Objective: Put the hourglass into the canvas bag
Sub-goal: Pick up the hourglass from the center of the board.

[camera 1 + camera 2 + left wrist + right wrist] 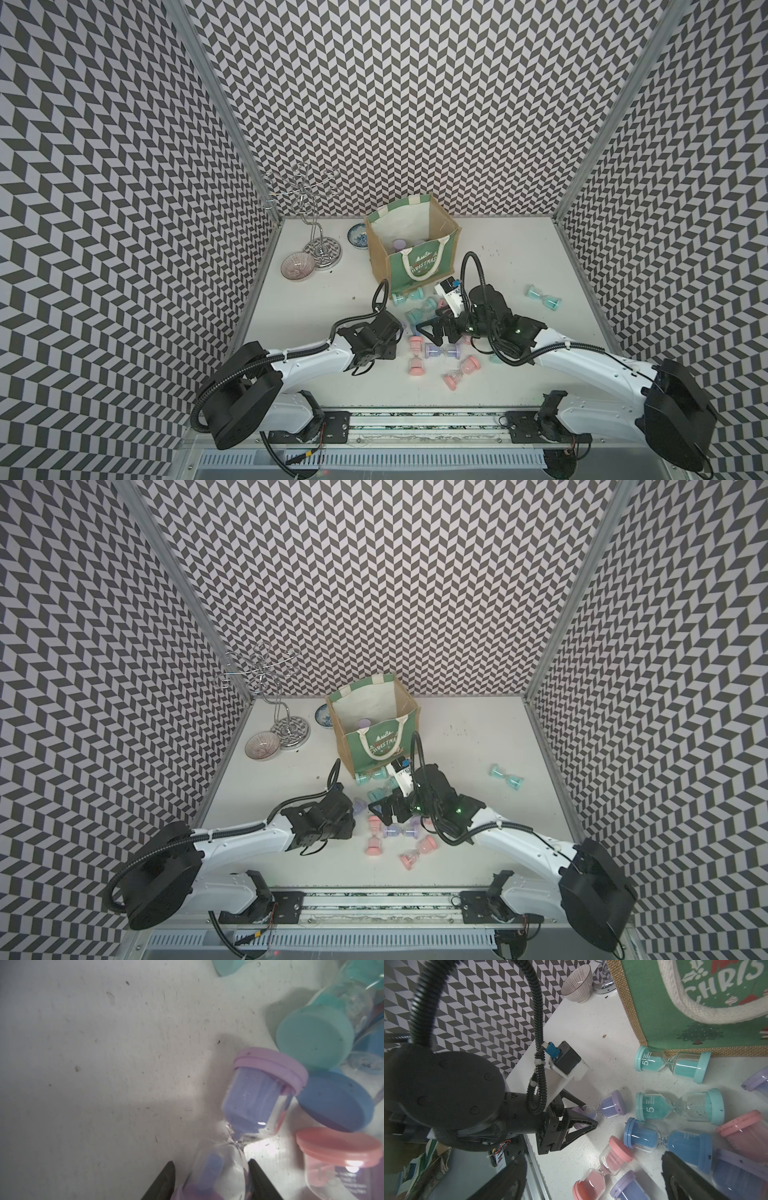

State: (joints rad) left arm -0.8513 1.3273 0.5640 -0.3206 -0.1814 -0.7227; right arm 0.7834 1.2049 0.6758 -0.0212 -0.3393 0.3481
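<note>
A purple hourglass (264, 1088) (611, 1106) (358, 806) lies on its side on the white table. My left gripper (211, 1164) (589, 1113) is closing its fingers around the near bulb and cap. The canvas bag (415, 257) (374, 737) (675, 1012) stands open behind it, with purple caps showing inside. My right gripper (596, 1180) (432, 328) hangs wide open over a pile of pink (604, 1165), blue (666, 1140) and teal (679, 1107) hourglasses and holds nothing.
A lone teal hourglass (543, 297) lies at the right. Another teal one (409, 297) rests against the bag's front. At the back left stand a wire rack (316, 232), a striped bowl (296, 266) and a small plate (358, 236). Patterned walls enclose three sides.
</note>
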